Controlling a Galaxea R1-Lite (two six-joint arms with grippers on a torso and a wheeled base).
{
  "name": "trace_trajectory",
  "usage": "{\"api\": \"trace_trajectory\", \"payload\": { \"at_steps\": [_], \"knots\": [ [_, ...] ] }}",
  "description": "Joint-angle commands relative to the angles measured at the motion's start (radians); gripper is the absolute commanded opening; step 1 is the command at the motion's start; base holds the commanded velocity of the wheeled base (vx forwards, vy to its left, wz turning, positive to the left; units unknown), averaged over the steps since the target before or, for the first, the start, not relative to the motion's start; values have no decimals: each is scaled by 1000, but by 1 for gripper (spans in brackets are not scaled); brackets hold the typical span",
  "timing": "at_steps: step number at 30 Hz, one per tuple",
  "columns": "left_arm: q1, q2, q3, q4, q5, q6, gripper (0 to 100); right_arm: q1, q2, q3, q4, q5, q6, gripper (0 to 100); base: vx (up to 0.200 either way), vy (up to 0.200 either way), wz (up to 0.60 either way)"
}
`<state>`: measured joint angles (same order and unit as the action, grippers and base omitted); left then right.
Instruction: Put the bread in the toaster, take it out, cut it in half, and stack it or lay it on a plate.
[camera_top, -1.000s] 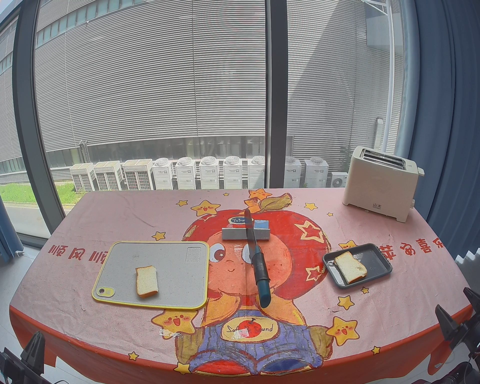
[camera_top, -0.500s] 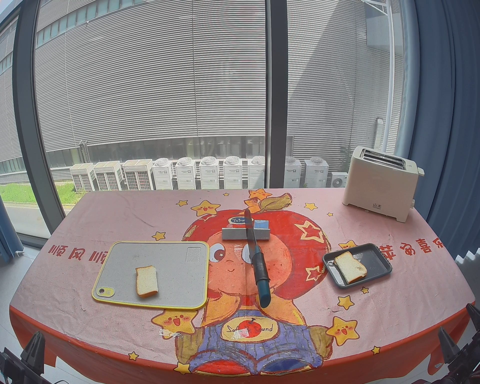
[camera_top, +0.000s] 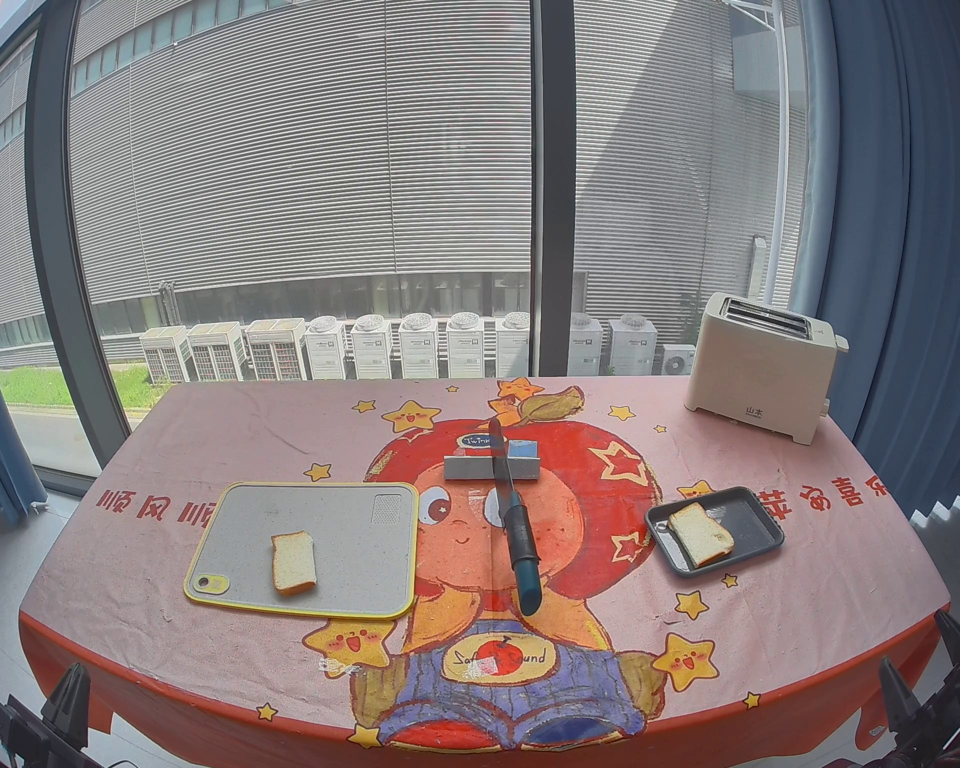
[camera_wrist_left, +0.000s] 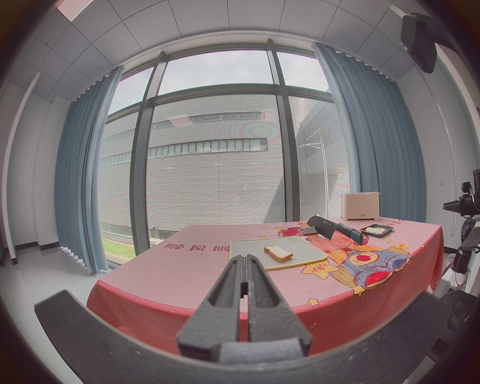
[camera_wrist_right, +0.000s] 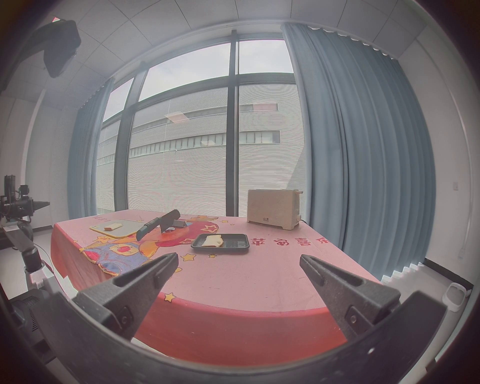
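One half slice of bread (camera_top: 293, 561) (camera_wrist_left: 278, 253) (camera_wrist_right: 113, 226) lies on the grey cutting board (camera_top: 340, 520). The other half (camera_top: 700, 533) (camera_wrist_right: 212, 241) rests in the dark plate (camera_top: 752, 517) (camera_wrist_right: 235, 243) on the right. The cream toaster (camera_top: 763, 364) (camera_wrist_right: 271, 207) stands at the back right corner with nothing in its slots. A knife (camera_top: 515, 530) with a blue handle leans on its stand in the middle. My left gripper (camera_wrist_left: 244, 262) is shut, held off the table's near left corner. My right gripper (camera_wrist_right: 239, 262) is open with nothing in it, off the near right edge.
A small grey and blue knife stand (camera_top: 491, 465) sits behind the knife. The table's front edge (camera_top: 480, 735) lies between both grippers and the objects. Blue curtains (camera_top: 900, 230) hang close behind the toaster.
The right arm's parts at the lower right corner of the head view have sunk lower and outward. Bread, knife and plate have not moved.
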<state>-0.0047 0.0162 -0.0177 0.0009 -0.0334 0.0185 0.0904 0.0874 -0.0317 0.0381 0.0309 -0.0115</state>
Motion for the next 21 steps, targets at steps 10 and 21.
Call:
{"api": "trace_trajectory", "payload": {
  "at_steps": [10, 21],
  "knots": [
    [0, -16, 16, 1, 0, 0, 0, -98, -61, 24, -18, -48, 1, 100, 0, 0, 0],
    [0, -16, 16, 1, 0, 0, 0, -89, -84, 30, -37, -46, 16, 100, 0, 0, 0]
  ]
}}
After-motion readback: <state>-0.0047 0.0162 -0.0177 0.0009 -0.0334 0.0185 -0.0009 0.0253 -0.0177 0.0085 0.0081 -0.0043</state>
